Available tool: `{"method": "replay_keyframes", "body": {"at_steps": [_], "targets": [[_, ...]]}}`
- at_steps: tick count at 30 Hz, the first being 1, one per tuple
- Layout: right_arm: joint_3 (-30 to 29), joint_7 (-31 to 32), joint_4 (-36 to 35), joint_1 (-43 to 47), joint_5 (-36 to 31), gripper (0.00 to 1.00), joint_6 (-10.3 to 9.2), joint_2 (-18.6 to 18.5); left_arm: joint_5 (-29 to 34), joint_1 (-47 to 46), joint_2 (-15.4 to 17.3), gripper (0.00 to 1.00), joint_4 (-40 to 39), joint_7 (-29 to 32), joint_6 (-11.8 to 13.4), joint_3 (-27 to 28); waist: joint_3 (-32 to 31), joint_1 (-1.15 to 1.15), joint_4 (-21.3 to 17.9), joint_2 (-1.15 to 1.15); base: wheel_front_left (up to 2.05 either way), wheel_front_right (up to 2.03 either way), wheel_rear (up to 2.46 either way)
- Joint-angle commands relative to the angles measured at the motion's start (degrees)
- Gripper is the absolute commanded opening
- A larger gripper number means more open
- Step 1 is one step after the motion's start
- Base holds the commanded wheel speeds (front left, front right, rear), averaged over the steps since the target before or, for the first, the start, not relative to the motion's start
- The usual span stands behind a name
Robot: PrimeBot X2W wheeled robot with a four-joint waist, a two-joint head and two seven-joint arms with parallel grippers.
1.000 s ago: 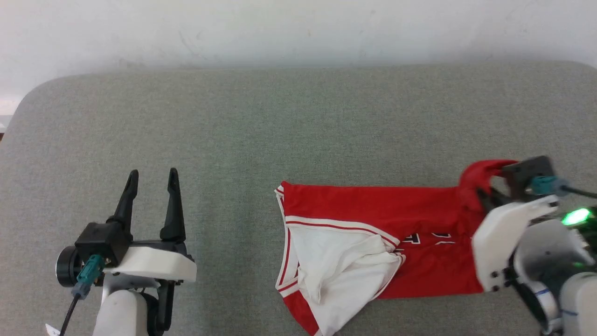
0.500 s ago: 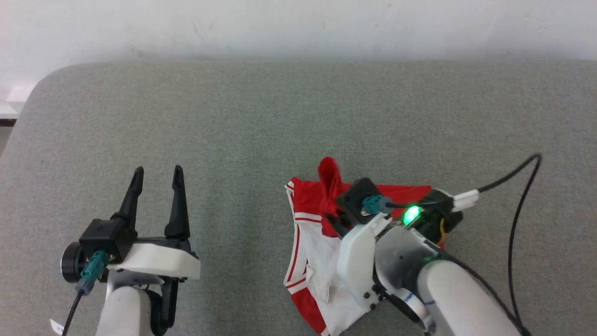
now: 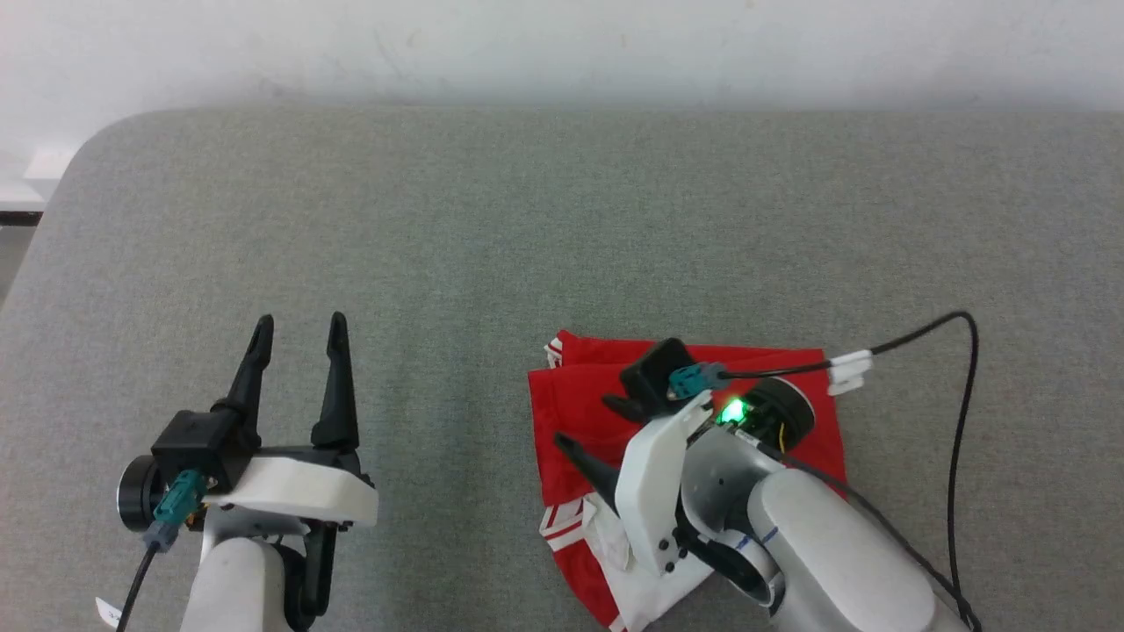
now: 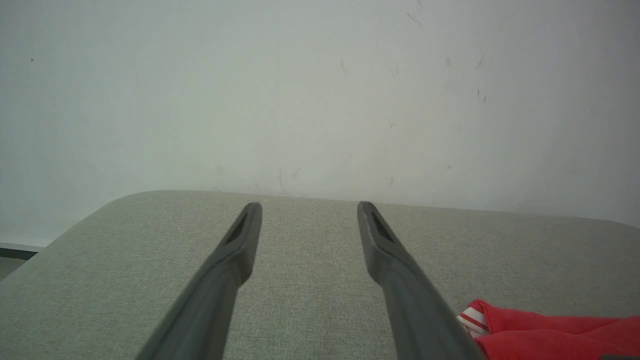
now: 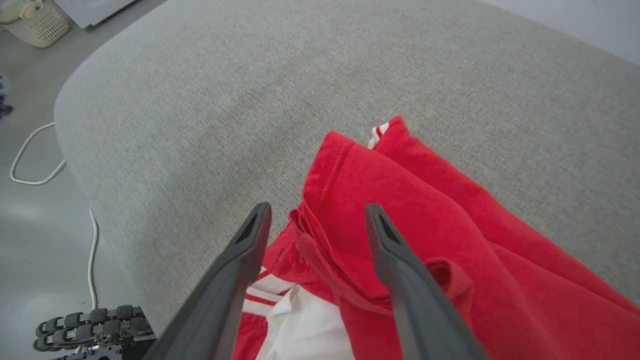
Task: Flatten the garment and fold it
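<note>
The red jersey (image 3: 575,391) lies doubled over on the grey table (image 3: 562,219), right of centre near the front edge. Its white sleeve (image 3: 645,597) with striped trim pokes out at the bottom, and the lettering is hidden. My right gripper (image 3: 582,420) hovers open over the folded shirt's left part, holding nothing. In the right wrist view the fingers (image 5: 317,210) straddle a red folded edge (image 5: 400,200) without pinching it. My left gripper (image 3: 299,329) stands open over bare table at the left, well apart from the shirt. A red corner (image 4: 525,330) shows at the lower right of the left wrist view.
A white wall (image 3: 562,44) backs the table. The right arm's black cable (image 3: 957,421) loops over the table to the right of the shirt. Past the table's rounded left end are the floor, a white cord (image 5: 30,165) and a pale basket (image 5: 40,22).
My right gripper carried the shirt's right end leftward over the rest, folding it, then opened and released it. The left arm stayed put. The head camera shifted slightly.
</note>
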Motion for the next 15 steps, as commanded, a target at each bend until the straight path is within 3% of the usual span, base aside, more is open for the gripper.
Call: {"method": "replay_keyframes", "body": {"at_steps": [1, 5, 9, 15], "targets": [[-0.19, -2.18, -0.59, -0.99, 1.34, 1.0, -0.11, 0.15, 0.27, -0.34, -0.22, 1.0, 0.12, -0.27, -0.29, 0.26, -0.49, 0.0, -0.43, 0.0, 0.0, 0.0, 0.0], [-3.36, -11.18, -4.6, -0.29, 4.38, 1.0, -0.11, 0.15, 0.25, 0.43, -0.24, 1.0, 0.25, -0.27, -0.24, 0.81, -1.7, 0.0, -1.37, 0.0, 0.0, 0.0, 0.0], [-10.78, -19.35, -8.68, 2.97, 4.41, 1.0, -0.11, 0.15, 0.16, 1.57, -0.26, 1.0, 0.17, -0.27, -0.01, 1.34, -3.19, 0.0, -2.65, 0.0, 0.0, 0.0, 0.0], [-23.65, -23.61, -12.46, 10.65, 4.82, 1.0, -0.11, 0.15, 0.0, 3.42, -0.28, 1.0, -0.06, -0.27, 0.26, 1.74, -5.17, 0.0, -4.1, 0.0, 0.0, 0.0, 0.0]]}}
